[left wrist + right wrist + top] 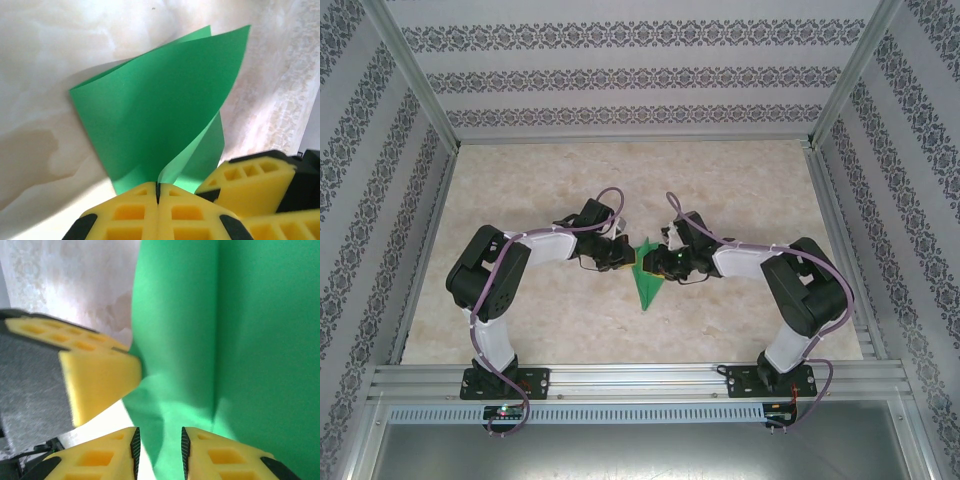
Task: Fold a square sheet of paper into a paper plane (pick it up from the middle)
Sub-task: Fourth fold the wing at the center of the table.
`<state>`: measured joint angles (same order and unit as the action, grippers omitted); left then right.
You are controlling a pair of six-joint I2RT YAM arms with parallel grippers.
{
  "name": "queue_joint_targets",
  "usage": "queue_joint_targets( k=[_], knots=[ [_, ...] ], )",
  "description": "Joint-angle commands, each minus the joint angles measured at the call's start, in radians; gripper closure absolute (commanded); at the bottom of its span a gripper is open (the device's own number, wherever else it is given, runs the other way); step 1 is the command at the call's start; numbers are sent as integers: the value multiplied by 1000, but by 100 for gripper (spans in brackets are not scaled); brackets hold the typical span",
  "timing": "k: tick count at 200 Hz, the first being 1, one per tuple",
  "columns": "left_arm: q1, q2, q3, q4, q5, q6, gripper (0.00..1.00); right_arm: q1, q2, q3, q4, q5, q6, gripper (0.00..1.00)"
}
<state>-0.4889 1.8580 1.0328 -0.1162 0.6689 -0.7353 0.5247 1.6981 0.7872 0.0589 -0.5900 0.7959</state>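
Green sheet of paper (647, 280), partly folded, sits mid-worktop (740, 190) between both arms. Left end effector (157, 189) is clamped tight on one edge. Right end effector (158, 437) is parted, its fingers (115, 450) astride the paper.

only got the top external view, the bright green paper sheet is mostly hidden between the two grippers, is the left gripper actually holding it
Observer: Yes. The left wrist view shows the left gripper shut on the near edge of the bright green paper sheet.
Operator: and the right one
Observer: The right gripper is open. The paper runs through its gap without being clamped.
Operator: is the sheet flat
Observer: No. It is folded over, and two layers curve apart above the left gripper.
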Motion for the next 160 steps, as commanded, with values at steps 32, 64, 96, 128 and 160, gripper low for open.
queue_joint_targets(
  k=[32,64,96,128,160],
  knots=[
    [-2,46,48,-25,30,58,98,-42,-11,79,-165,80,-115,71],
    [-8,69,74,-40,33,70,98,-54,22,84,-169,95,-131,72],
    [-11,85,85,-44,38,74,98,-49,54,79,-165,99,-134,74],
    [-14,100,91,-38,47,74,99,-47,62,72,-183,121,-148,78],
    [-17,113,107,-34,58,70,99,-42,67,64,-198,141,-162,84]
  ],
)
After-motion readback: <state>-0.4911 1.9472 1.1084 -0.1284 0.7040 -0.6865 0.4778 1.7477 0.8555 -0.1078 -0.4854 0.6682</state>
